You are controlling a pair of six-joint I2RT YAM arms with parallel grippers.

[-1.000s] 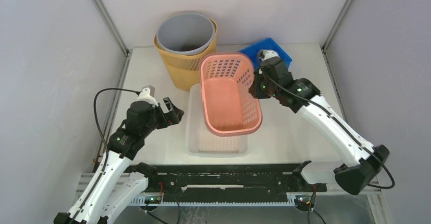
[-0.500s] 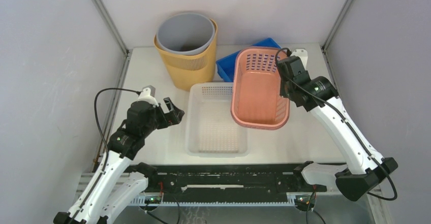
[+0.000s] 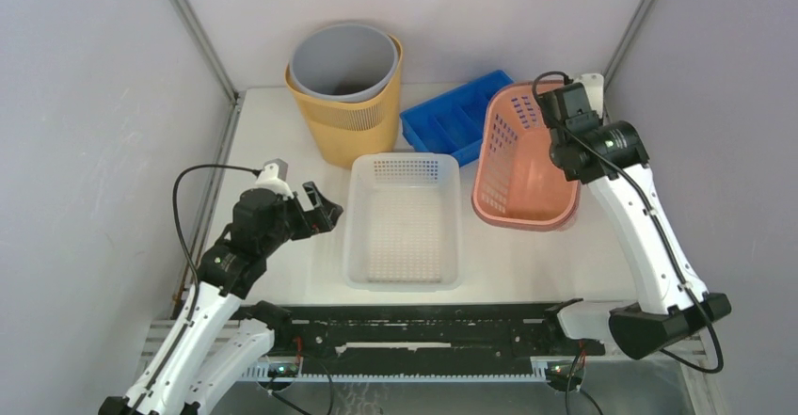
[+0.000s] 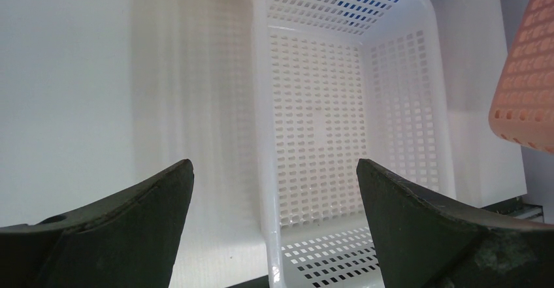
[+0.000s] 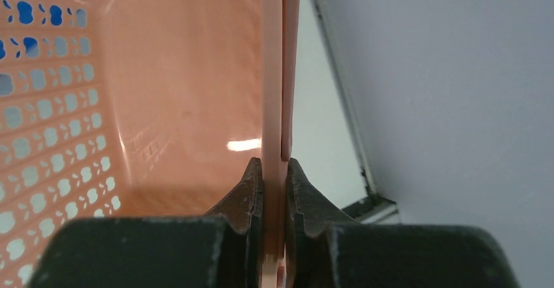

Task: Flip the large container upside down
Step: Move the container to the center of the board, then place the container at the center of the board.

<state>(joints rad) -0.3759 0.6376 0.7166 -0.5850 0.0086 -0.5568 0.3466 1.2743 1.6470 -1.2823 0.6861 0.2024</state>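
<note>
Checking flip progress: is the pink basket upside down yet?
No. The pink basket is tilted, its open inside showing from above, rim pinched in the right gripper.

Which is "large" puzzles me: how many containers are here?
5: grey bin nested in yellow bin rear-left, blue tray behind, white basket centre, pink basket in right gripper.

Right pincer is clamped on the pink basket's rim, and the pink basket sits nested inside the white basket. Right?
No. The right pincer is clamped on the pink basket at its rim, but that basket is beside the white basket, to its right, not inside it; the top external view shows it.
</note>
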